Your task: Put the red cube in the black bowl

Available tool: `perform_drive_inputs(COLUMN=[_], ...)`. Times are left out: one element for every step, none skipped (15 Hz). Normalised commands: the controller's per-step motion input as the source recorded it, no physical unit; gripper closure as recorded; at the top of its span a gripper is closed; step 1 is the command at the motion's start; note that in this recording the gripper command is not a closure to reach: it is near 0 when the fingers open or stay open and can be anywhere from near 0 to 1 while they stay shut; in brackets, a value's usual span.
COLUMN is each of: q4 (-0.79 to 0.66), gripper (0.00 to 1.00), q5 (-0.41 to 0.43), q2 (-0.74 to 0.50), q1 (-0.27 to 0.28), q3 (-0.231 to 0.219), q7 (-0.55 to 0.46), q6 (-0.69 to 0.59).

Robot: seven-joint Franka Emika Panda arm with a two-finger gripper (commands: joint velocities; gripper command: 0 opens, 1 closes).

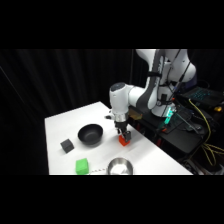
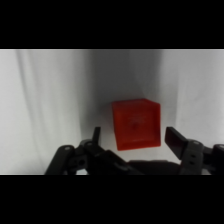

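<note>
The red cube (image 1: 122,142) (image 2: 136,123) rests on the white table (image 1: 65,125), to the right of the black bowl (image 1: 90,134). My gripper (image 1: 123,135) (image 2: 135,139) has come down over the cube and stands open. One finger is on each side of the cube, with a small gap showing at both sides in the wrist view. The bowl holds nothing and lies a little over a cube's width to the left of the gripper.
A dark grey cube (image 1: 67,145) sits left of the black bowl. A green cube (image 1: 82,165) and a shiny silver bowl (image 1: 120,167) lie near the table's front edge. Cables and equipment crowd the area beyond the table's right edge.
</note>
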Motion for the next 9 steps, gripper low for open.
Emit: perform_drive_inputs(q4=[0.07,0.07,0.06,0.05,0.06,0.05,0.03,0.02,0.02], gripper=[0.0,0.0,0.0,1.0,1.0,1.0,1.0,1.0,1.0], q5=[0.039,0.034,0.037,0.054,0.039,0.016,0.012,-0.007,-0.038], q2=[0.22,0.2,0.18,0.16,0.14,0.11,0.08,0.05,0.03], q1=[0.032,0.033,0.03,0.02,0.032,0.05,0.059,0.076,0.102], q3=[0.012,0.002,-0.001,0.007,-0.011,-0.03,-0.035,-0.053,-0.08], q7=[0.03,0.03,0.03,0.02,0.04,0.05,0.06,0.07,0.1], q6=[0.15,0.14,0.17,0.19,0.18,0.18,0.19,0.18,0.15])
